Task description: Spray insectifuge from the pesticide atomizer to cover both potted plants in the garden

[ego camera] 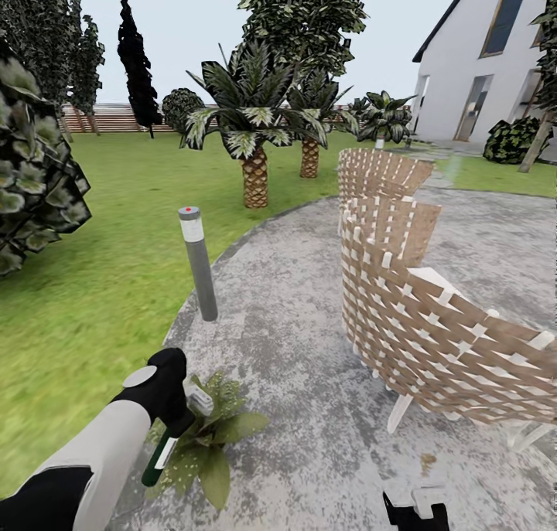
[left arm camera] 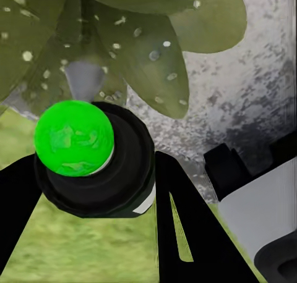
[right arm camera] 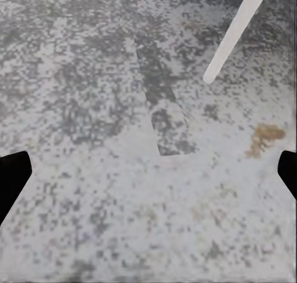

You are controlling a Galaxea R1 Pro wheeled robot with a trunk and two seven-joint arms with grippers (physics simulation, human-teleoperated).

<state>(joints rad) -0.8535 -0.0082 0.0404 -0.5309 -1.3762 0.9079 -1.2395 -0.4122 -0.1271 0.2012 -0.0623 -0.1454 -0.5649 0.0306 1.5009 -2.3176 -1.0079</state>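
At the lower left of the head view my left gripper (ego camera: 178, 421) is shut on the pesticide atomizer (ego camera: 159, 457), a slim dark green bottle with a white label. It is held tilted, its black top over a potted plant (ego camera: 220, 438) with speckled pointed leaves at the edge of the paved circle. In the left wrist view the atomizer (left arm camera: 93, 165) sits between the black fingers (left arm camera: 179, 227), with the plant's leaves (left arm camera: 142, 54) and a grey cone of spray just beyond. My right gripper (ego camera: 418, 508) hangs open over bare paving (right arm camera: 148, 202).
A grey bollard lamp (ego camera: 199, 264) stands beyond the plant at the edge of the lawn (ego camera: 93, 299). Woven wicker chairs (ego camera: 433, 338) stand on the right of the paving; a white chair leg (right arm camera: 238, 29) is near my right gripper. Palms (ego camera: 254, 168), a shrub (ego camera: 31, 175) and a house (ego camera: 480, 75) lie beyond.
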